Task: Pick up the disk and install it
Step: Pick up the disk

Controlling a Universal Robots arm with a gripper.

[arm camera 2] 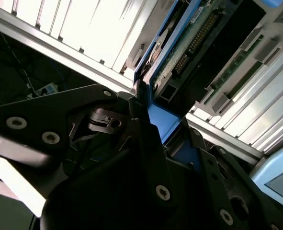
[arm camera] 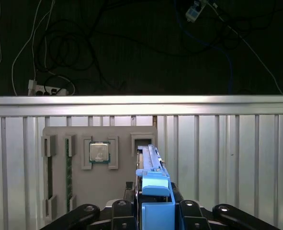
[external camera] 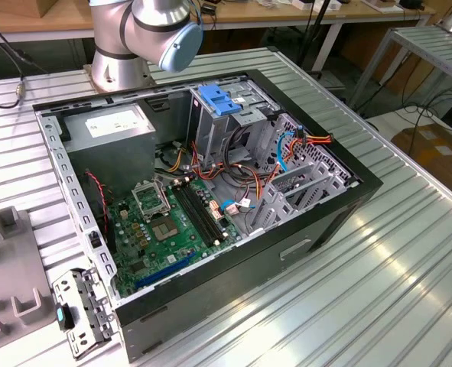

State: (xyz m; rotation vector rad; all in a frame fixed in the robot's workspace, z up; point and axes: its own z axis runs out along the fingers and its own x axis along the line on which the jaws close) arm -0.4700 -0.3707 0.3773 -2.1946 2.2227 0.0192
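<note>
- One ribbed table (external camera: 409,252), carrying one open computer case (external camera: 310,245).
- One grey tray (arm camera: 55,136).
- One end effector (arm camera: 154,208), clenched on the one disk (arm camera: 151,160), edge-on by that tray.
- One processor chip (arm camera: 98,152) seated in the tray.

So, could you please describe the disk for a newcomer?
In the first wrist view, find the ribbed aluminium table and the grey tray on it. In front of that tray, the black gripper clamps the flat metal disk on edge; it alone has blue plastic rails.
</note>
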